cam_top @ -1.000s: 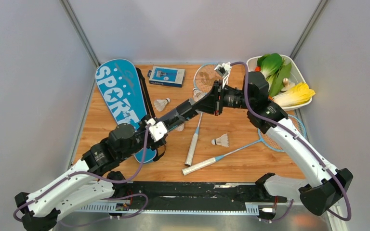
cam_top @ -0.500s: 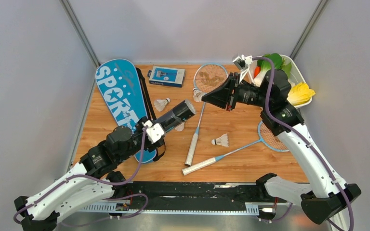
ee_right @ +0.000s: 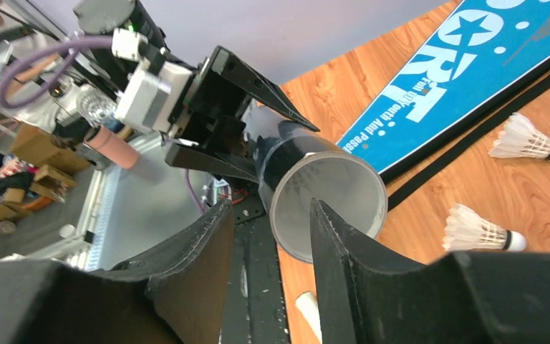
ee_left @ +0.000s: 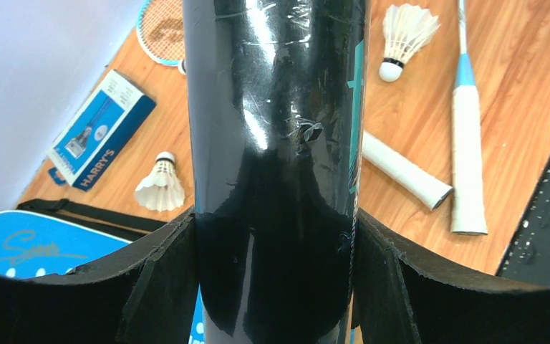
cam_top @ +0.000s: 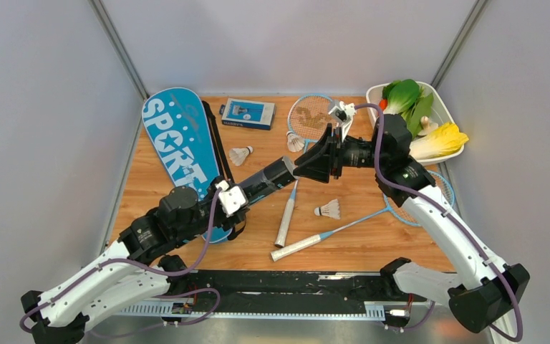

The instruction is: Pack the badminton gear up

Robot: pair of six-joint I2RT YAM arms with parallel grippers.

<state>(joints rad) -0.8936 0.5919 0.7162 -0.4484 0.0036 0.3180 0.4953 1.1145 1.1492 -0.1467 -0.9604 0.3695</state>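
Top external view gives me the clearest picture. The left gripper (cam_top: pixel 238 195) is closed around the black tube (cam_top: pixel 271 178) and holds it above the table (cam_top: pixel 362 240), tilted, with its capped end turned toward the right gripper (cam_top: pixel 309 163), which stands just beside that end. The left wrist camera shows both fingers pressed on the sides of the tube. In the right wrist camera the right fingers (ee_right: pixel 186 258) have only a narrow gap between them, with nothing in it, and the tube's capped end shows behind.

Four shuttlecocks lie on the wood. One (cam_top: pixel 241 154) is beside the blue racket cover (cam_top: pixel 177 147), one (cam_top: pixel 293 141) is next to the head of the far racket (cam_top: pixel 304 118), and one (cam_top: pixel 327 209) is near the shaft of the second racket (cam_top: pixel 297 246). The fourth is hidden under the tube in the top view.

I judge the tube to be light, hollow and stiff. Its skin is glossy, so it may slip or turn in the fingers. A firm hold around the body looks right, but not so hard that it crushes. The shuttlecocks weigh almost nothing and their feathers break easily. I would take them by the cork end, or very softly around the skirt, and put them in cork first. The rackets are better taken at the white handle, not at the thin shaft or the strings. The cover looks soft and will probably sag when lifted.
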